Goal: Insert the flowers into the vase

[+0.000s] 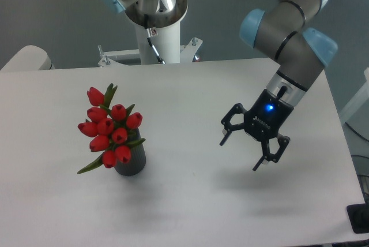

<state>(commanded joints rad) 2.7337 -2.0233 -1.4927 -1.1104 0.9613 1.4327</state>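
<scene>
The flowers (108, 127), a bunch of red tulip buds with green leaves, stand in the vase (131, 163), a small dark grey cylinder at the left front of the white table (190, 85). The buds lean up and to the left and hide the vase's top. My gripper (240, 153) hangs above the table at the right, well apart from the flowers. Its black fingers are spread open and hold nothing.
The arm's white base column (155, 33) stands at the table's back edge. The table's right edge (346, 160) runs close to the gripper. A dark object (360, 218) sits at the bottom right corner.
</scene>
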